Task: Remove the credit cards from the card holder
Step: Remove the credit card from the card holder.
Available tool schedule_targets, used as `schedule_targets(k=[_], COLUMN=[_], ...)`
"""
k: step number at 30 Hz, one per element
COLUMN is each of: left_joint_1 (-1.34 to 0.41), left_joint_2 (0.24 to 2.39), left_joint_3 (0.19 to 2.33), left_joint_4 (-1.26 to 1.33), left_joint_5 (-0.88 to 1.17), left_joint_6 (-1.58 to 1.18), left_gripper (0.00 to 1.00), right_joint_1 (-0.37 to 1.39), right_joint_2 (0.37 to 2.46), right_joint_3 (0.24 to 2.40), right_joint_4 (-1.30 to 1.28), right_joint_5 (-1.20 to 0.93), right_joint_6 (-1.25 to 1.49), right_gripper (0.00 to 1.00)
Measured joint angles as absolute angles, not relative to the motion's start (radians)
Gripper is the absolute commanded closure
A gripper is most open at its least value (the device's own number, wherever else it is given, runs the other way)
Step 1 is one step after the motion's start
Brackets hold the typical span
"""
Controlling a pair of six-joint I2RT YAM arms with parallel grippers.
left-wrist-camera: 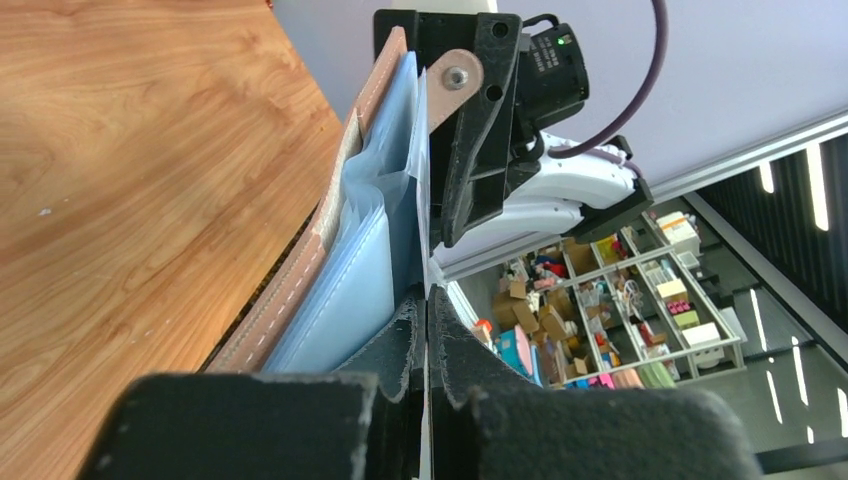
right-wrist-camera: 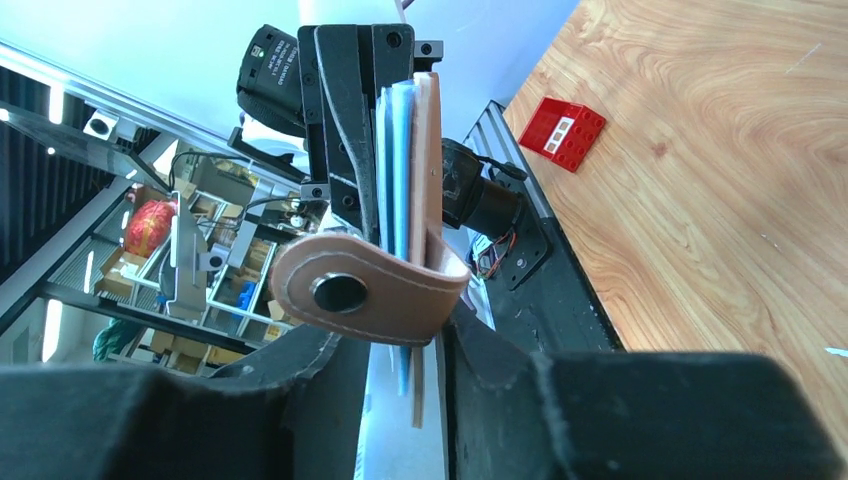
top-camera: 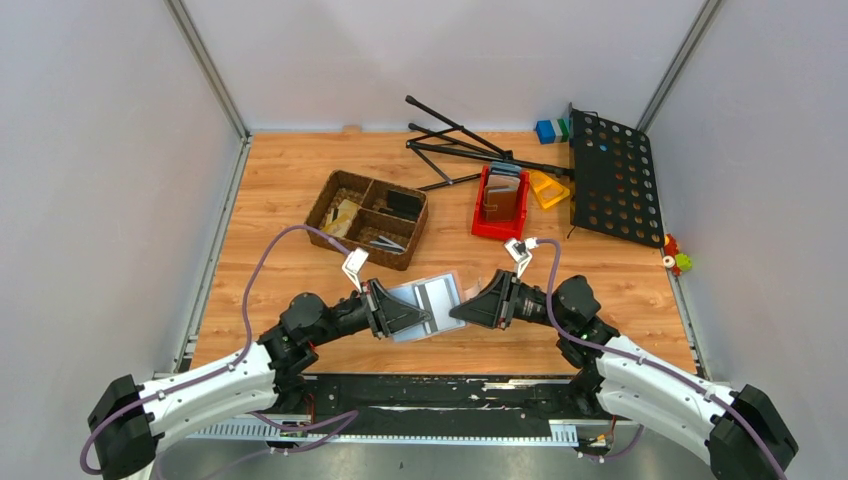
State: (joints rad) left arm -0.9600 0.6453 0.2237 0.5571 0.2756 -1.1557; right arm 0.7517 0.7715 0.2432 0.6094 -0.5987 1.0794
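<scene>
Taupe leather bifold card holder (top-camera: 438, 293) hung open above the wooden bench (top-camera: 300, 200). Your left gripper (left-wrist-camera: 428, 300) pinched a card at the middle. Your right gripper (right-wrist-camera: 402, 335) stood narrowly parted around the snap strap (right-wrist-camera: 400, 285) end, its hold unclear. A credit card showed, so you next needed to draw it out.

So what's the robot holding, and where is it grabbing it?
The wallet: left gripper pinches a card at the middle; right gripper straddles the right edge, grip unclear.
</scene>
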Motion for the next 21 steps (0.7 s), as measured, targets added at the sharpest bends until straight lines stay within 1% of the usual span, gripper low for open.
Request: schedule_targets(k=[5,8,21], left_joint_1=[-0.960,-0.959,-0.947], left_joint_2=[0.665,0.668,0.641], left_joint_3=[0.231,0.237,0.239], left_joint_4=[0.534,0.524,0.490], left_joint_5=[0.283,0.285,0.290], left_joint_6=[-1.148,-1.143,-1.137], left_gripper=[1.00,1.00,1.00], right_joint_1=[0.752,0.752,0.758], right_joint_2=[0.771,0.769,0.733], right_joint_3=[0.243,0.243,0.225], right_joint_4=[0.587,0.581,0.564], right_joint_5=[-0.589,-0.583,-0.536], right_joint_6=[1.076,1.077,1.091], right_gripper=[0.93,1.00,1.00])
